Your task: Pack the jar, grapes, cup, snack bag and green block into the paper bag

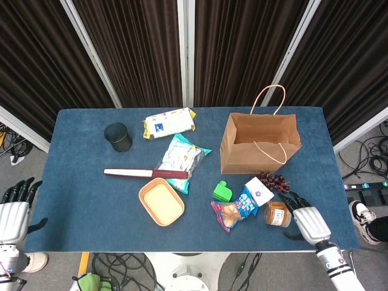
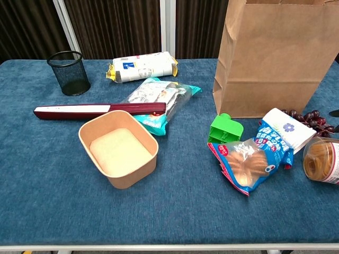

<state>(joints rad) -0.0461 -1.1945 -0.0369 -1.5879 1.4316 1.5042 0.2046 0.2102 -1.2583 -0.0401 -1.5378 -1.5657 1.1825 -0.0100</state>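
Head view looks straight down from high; chest view low, close; both share the paper bag point(image 1: 259, 143).

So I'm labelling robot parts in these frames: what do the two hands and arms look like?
Both hands have a boxy white back with dark, near-black fingers. The right hand continues into a white, segmented wrist section with a dark ring. The left hand looks the same: white shell, black fingers, a pale wrist below. No sleeves or readable markings show.
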